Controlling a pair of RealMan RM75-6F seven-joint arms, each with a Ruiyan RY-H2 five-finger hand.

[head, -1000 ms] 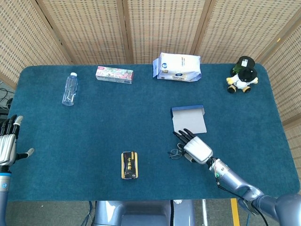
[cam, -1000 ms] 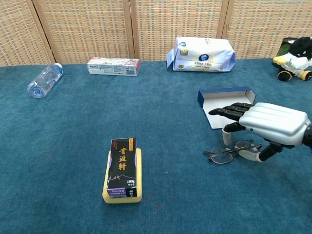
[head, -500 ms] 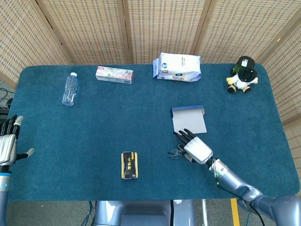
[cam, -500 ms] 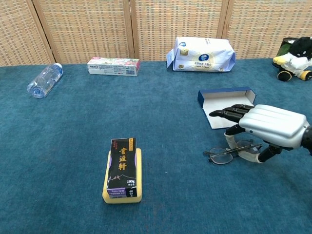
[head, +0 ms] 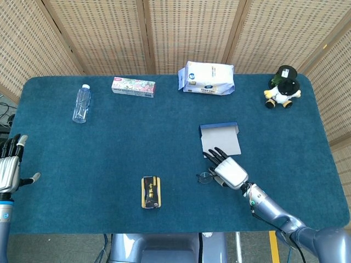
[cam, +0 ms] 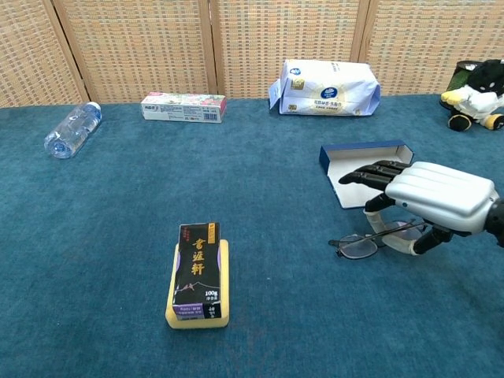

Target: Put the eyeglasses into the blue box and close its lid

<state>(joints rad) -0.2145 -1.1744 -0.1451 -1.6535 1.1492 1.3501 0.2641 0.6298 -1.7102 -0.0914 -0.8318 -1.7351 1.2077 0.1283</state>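
The thin-framed eyeglasses (head: 205, 177) (cam: 358, 246) lie just in front of the open blue box (head: 219, 127) (cam: 364, 152), whose white inside faces up at centre right. My right hand (head: 230, 171) (cam: 437, 195) sits over the right part of the eyeglasses and pinches them between thumb and fingers. Their right side is tilted a little off the cloth, and the left lens sticks out beyond the fingertips. The other fingers reach toward the box's front edge. My left hand (head: 8, 167) hovers at the table's far left edge, fingers apart and empty; only the head view shows it.
A black packet on a yellow block (head: 151, 192) (cam: 197, 273) lies front centre. Along the back are a water bottle (head: 81, 103) (cam: 72, 130), a toothpaste box (head: 133, 86) (cam: 183, 107), a tissue pack (head: 207, 78) (cam: 324, 77) and a plush toy (head: 283, 86) (cam: 476, 94).
My right hand has risen slightly and edged toward the box, and the eyeglasses have tipped up and shifted with it. The left hand has not moved.
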